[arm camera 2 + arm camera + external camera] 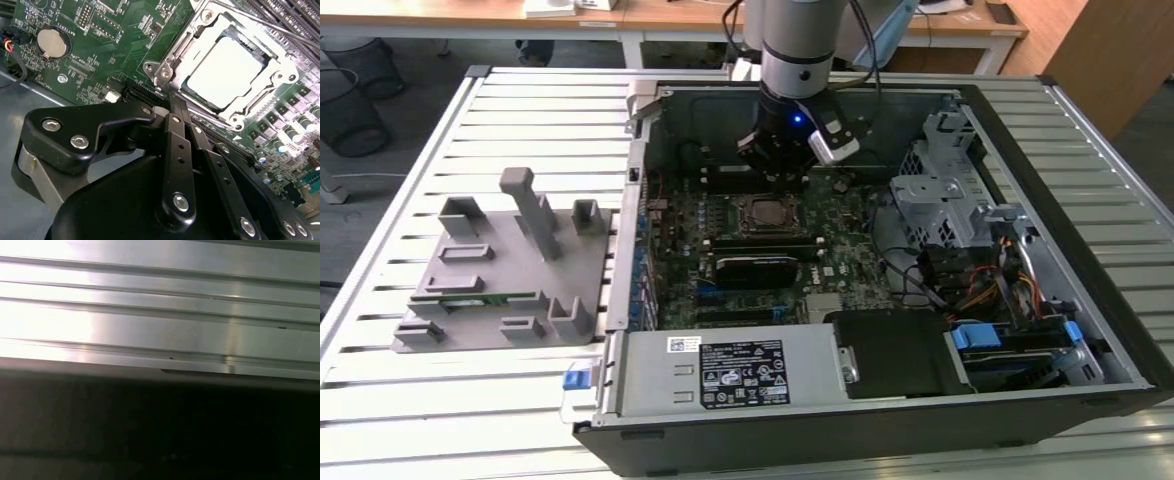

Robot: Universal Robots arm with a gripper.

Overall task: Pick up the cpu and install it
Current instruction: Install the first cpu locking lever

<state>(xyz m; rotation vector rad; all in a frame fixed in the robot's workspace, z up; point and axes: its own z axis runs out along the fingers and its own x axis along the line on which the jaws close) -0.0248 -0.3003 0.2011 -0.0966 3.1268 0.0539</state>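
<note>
In the second wrist view the cpu [226, 72] lies flat in its socket [186, 37] on the motherboard [107, 45], its bright metal top framed by the silver retention bracket on all sides — it looks seated square rather than tipped. The tool [175, 102] sits just beside the socket's near edge, its two black fingers [177, 150] drawn together with nothing between them, so it holds nothing. In the exterior view the tool [778, 172] hangs inside the open computer case [881, 440], close above the socket [765, 210], with the case resting on the slatted counter [520, 110].

Judging from this, the chip is placed and the work now is around the socket itself. Done well, that means staying clear of the chip's top, keeping any push straight down and gentle — a sideways nudge could shift the chip on its contacts.
</note>
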